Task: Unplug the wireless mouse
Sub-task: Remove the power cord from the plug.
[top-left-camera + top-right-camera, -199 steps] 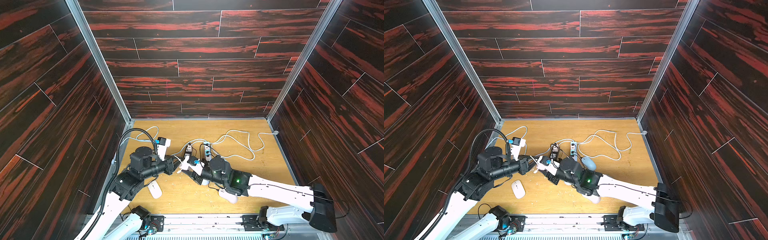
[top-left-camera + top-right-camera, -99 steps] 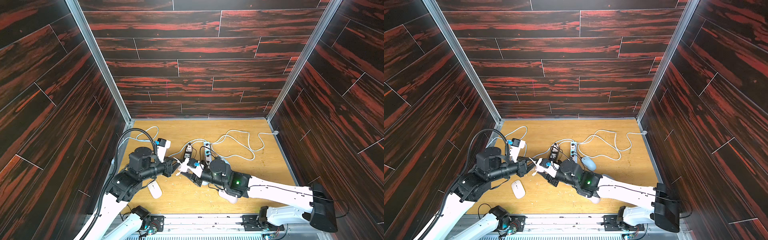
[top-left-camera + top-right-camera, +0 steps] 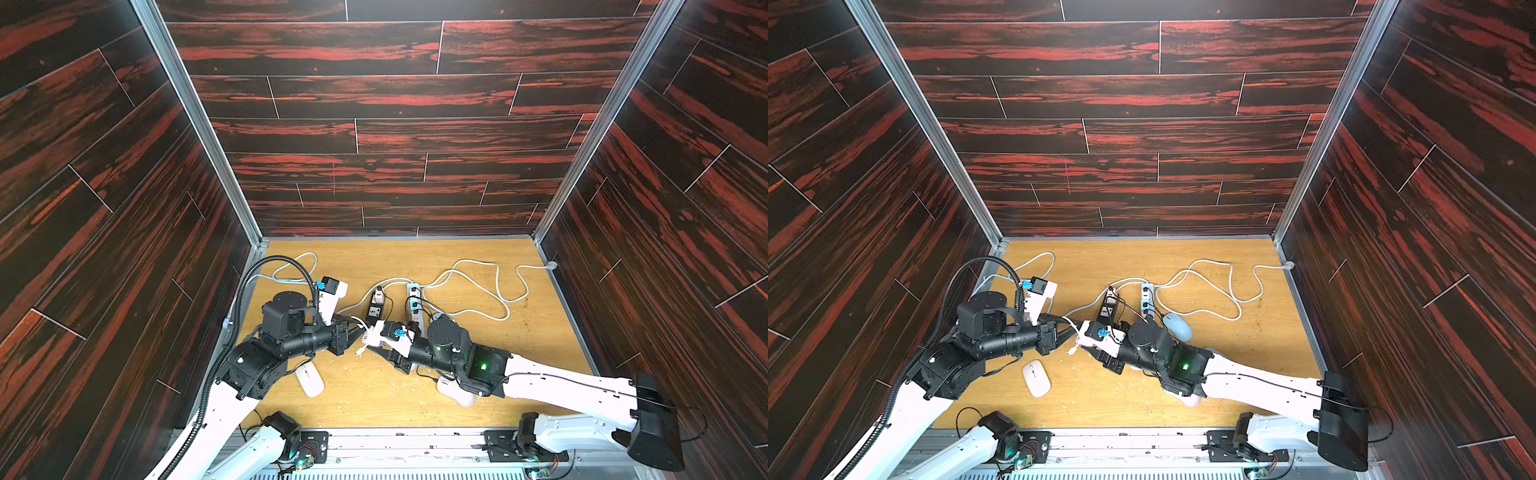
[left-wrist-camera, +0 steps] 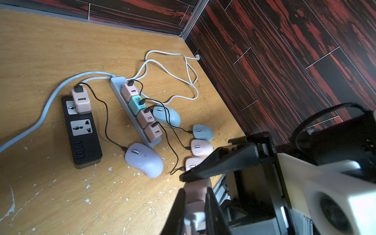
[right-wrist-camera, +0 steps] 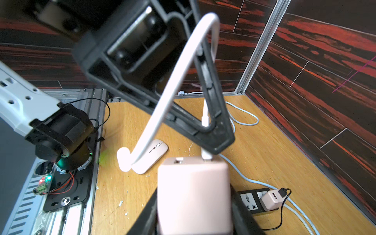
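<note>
Left claw: the left gripper (image 3: 360, 332) was closed on the white cable (image 5: 173, 91), pinching it just above its plug (image 5: 206, 155).
Right claw: the right gripper (image 5: 194, 200) was clamped on the pink charger (image 5: 194, 183), with 1 black jaw on each flank.
Meeting point: both claws sat tip to tip above the middle of the table (image 3: 457, 374).
Plug: its end touched the charger's top face, beside 1 empty port. Whether it was fully seated could not be told.
Cable: it arched up from the plug and curved down to a free end (image 5: 123, 160).
Wireless mouse: the pale, flat wireless mouse (image 5: 155, 151) lay on the table near the left arm, shown in both top views (image 3: 309, 379) (image 3: 1036, 377). It lay apart from the cable's free end and touched neither claw.
Black strip: the black power strip (image 4: 81, 132) carried 1 pink adapter (image 4: 81, 101), with a black lead running to a lilac mouse (image 4: 144, 159).
Grey strip: the grey power strip (image 4: 116, 88) held 4 adapters in a row, 3 pink and 1 teal.
Other mice: 1 larger blue mouse (image 4: 166, 116) lay just beside the grey strip. 3 small mice lay near it, 1 blue (image 4: 202, 132) and 2 pink (image 4: 201, 147).
</note>
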`<state>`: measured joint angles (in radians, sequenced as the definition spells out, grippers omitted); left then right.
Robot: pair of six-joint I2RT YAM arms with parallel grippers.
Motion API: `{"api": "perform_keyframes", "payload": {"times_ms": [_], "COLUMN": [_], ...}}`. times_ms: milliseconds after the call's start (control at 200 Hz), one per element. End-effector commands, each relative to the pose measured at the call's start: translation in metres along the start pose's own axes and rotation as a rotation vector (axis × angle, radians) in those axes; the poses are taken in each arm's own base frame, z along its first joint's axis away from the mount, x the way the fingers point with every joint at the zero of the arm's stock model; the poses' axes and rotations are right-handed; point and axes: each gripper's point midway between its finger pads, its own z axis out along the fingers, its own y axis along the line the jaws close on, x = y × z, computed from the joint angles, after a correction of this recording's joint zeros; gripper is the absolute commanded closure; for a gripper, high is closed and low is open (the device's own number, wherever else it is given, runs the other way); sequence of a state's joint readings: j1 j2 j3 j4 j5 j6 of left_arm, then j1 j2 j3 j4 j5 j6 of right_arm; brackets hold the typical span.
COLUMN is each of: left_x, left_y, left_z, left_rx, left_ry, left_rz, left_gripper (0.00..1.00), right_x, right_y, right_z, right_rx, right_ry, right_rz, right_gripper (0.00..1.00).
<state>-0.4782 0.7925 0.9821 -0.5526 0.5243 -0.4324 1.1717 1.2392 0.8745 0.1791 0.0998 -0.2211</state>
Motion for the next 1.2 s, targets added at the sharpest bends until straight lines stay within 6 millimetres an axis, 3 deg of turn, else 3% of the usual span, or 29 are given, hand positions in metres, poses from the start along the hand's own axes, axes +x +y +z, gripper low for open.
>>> {"api": "perform_keyframes", "payload": {"times_ms": [0, 276, 611, 772, 872, 932, 1092, 1197], "left_x": [-0.041, -0.060, -0.055, -0.061, -0.060, -0.058, -0.052, -0.051], "left_y": [-0.002, -0.001, -0.001, 0.029, 0.061, 0.079, 0.112, 0.127], "left_z": [-0.031, -0.043, -0.031, -0.047, -0.064, -0.074, -0.094, -0.120], "left_rx": [-0.095, -0.117, -0.091, -0.295, -0.491, -0.605, -0.764, -0.886], "left_ry": [-0.185, -0.305, -0.240, -0.291, -0.325, -0.331, -0.364, -0.409], "left_rz": [0.073, 0.029, -0.004, -0.022, -0.057, -0.094, -0.196, -0.247], "left_gripper": [1.00, 1.00, 1.00, 1.00, 1.00, 1.00, 1.00, 1.00], "right_x": [0.089, 0.107, 0.112, 0.113, 0.116, 0.123, 0.116, 0.119], "right_y": [-0.029, -0.020, -0.024, -0.030, -0.030, -0.021, 0.001, 0.006], "right_z": [-0.015, -0.011, -0.015, -0.013, -0.004, 0.010, 0.045, 0.074], "right_rx": [0.128, 0.100, 0.122, 0.152, 0.169, 0.132, 0.036, 0.007], "right_ry": [0.302, 0.332, 0.356, 0.367, 0.367, 0.399, 0.373, 0.399], "right_rz": [0.063, 0.118, 0.091, 0.138, 0.253, 0.321, 0.461, 0.513], "right_gripper": [0.78, 0.79, 0.81, 0.84, 0.88, 0.90, 0.92, 0.92]}}
